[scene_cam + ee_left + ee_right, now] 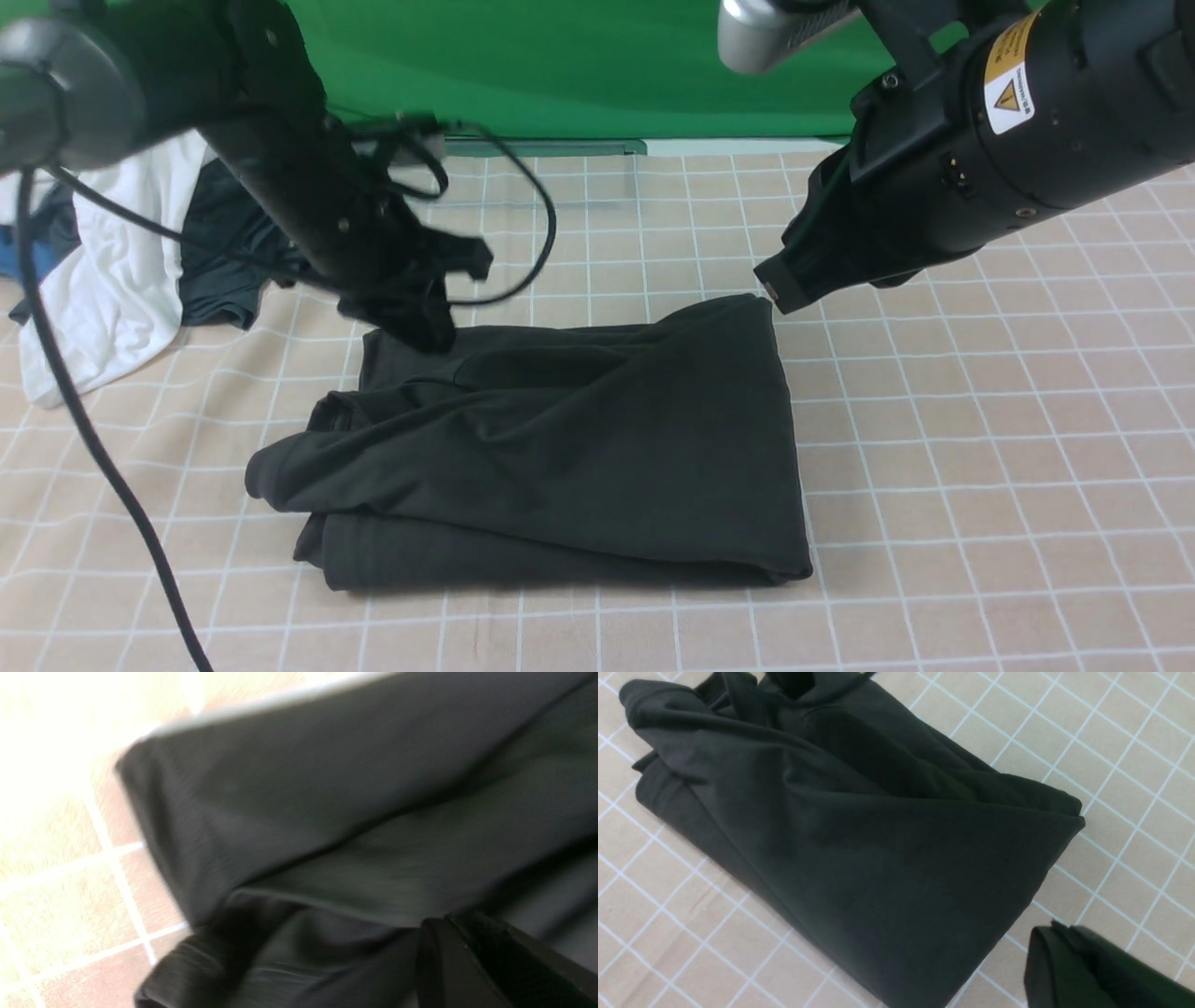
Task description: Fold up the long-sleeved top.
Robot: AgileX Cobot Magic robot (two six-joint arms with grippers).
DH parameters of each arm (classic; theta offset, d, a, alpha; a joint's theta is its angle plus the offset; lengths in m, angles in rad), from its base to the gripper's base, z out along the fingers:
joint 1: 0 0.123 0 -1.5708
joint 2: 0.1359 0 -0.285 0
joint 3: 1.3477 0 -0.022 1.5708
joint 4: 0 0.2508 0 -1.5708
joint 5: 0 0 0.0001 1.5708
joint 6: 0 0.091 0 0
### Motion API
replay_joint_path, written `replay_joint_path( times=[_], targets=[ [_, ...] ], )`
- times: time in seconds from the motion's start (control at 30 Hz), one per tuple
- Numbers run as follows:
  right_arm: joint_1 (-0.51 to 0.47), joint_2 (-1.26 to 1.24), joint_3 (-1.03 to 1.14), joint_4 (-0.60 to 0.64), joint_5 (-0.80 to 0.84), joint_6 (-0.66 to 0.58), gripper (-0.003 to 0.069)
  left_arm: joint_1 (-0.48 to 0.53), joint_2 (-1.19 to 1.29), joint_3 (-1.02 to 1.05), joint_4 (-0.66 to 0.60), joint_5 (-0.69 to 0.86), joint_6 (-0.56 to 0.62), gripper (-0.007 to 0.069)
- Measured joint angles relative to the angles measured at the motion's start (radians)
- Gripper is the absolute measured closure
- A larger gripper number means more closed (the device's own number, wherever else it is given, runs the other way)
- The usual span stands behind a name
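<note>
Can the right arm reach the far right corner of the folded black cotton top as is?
Probably yes. The right gripper hangs well above that corner of the folded black cotton top, jaws shut, with only bare checked cloth around it.

We see the large soft cotton long-sleeved top [579, 448] in plain black, with no print showing on its folded faces. The table [980, 448] wears a beige cloth crossed by a thin white grid. Behind it hangs a bright green backdrop [579, 65]. A crumpled white shirt [112, 280] and a smaller dark grey-teal garment [224, 261] lie at the far left. Both arms are black; the right one carries a yellow-and-white warning label [1010, 75].
</note>
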Motion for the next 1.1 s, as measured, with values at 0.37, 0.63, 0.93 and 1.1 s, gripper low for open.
replay_joint_path(
  times=[0.37,0.63,0.93,1.1],
  targets=[
    [0.000,0.000,0.000,0.000,0.099,-0.026,0.0631,0.000,-0.207,-0.009,0.001,0.043,-0.170,0.0478],
    [0.000,0.014,0.193,0.016,0.000,0.038,0.0631,0.000,-0.210,0.262,0.002,-0.046,-0.211,0.0478],
    [0.000,0.230,0.311,0.071,-0.196,0.064,0.0631,0.000,-0.209,0.503,0.023,-0.219,-0.211,0.0478],
    [0.000,0.320,0.317,0.072,-0.212,0.064,0.0631,0.000,-0.209,0.523,0.023,-0.253,-0.211,0.0477]
  ],
)
